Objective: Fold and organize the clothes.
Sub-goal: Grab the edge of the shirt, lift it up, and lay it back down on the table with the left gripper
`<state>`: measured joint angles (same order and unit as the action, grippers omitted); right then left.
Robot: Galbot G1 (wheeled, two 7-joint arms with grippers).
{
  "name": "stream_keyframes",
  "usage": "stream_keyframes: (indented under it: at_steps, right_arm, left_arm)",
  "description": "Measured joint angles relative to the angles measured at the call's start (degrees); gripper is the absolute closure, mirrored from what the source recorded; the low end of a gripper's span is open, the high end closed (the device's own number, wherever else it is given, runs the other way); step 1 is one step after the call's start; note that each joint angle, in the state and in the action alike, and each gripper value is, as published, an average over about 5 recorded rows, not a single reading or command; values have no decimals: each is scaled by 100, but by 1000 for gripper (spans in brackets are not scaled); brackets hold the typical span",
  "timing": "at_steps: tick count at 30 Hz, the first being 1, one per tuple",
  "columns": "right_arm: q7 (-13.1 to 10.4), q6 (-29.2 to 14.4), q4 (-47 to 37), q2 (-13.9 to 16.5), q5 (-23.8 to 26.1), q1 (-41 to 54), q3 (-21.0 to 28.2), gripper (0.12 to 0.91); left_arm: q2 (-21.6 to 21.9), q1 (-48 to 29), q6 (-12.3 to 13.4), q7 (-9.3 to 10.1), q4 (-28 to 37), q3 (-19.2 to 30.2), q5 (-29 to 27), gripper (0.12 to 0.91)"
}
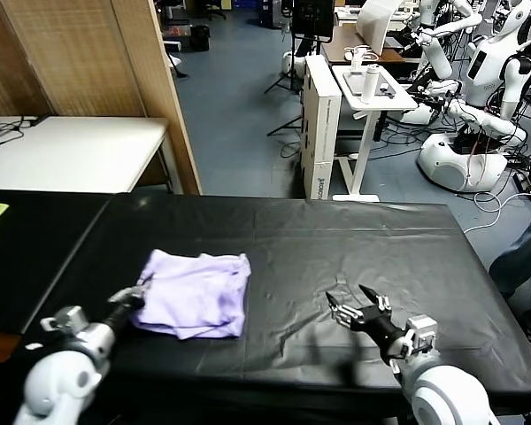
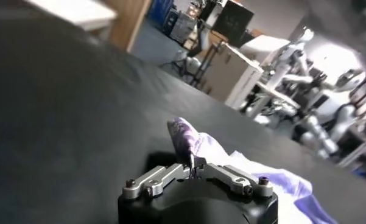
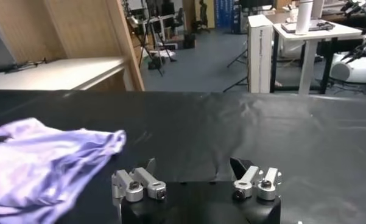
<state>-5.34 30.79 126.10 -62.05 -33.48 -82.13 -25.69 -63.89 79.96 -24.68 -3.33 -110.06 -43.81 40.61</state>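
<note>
While the lavender T-shirt (image 1: pixel 196 293) lies loosely folded on the left part of the black-covered bench (image 1: pixel 336 248), the left hand (image 1: pixel 128 299) is pinched shut on its near-left edge. Well apart to the right, the right hand (image 1: pixel 357 304) hovers with fingers spread wide. Beyond stand a white table (image 1: pixel 71 150), a wooden partition (image 1: pixel 97 62) and 2 white robots (image 1: pixel 478 88).
</note>
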Motion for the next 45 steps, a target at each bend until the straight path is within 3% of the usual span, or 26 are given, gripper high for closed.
stream_keyframes:
  at_steps: [8, 14, 19, 25, 32, 38, 41, 45]
  right_arm:
    - [60, -57, -201, -63, 46, 175, 186, 118]
    - [66, -61, -249, -66, 46, 227, 240, 118]
    - [67, -61, -221, -74, 65, 164, 216, 118]
    - [66, -59, -146, -131, 136, 34, 106, 118]
    - [48, -27, -127, -89, 51, 22, 49, 118]
    - [-112, 124, -284, 32, -575, 238, 103, 118]
    - [-202, 215, -405, 24, -883, 407, 224, 118]
    - [-253, 384, -581, -50, -1286, 681, 524, 118]
  left_arm:
    - [1259, 445, 264, -52, -229, -911, -618, 874]
    - [1511, 718, 75, 118, -651, -1259, -1032, 874]
    - [1069, 643, -316, 248, -1271, -850, -1104, 874]
    - [248, 336, -665, 479, -1709, 307, -841, 874]
    - [-827, -126, -583, 554, -1382, 1629, -1135, 874]
    - [-1385, -203, -497, 544, -1006, 2197, -1466, 867]
    - [-1445, -180, -499, 529, -1004, 2305, -1509, 773]
    - [-1404, -113, -462, 482, -1145, 2311, -1540, 521]
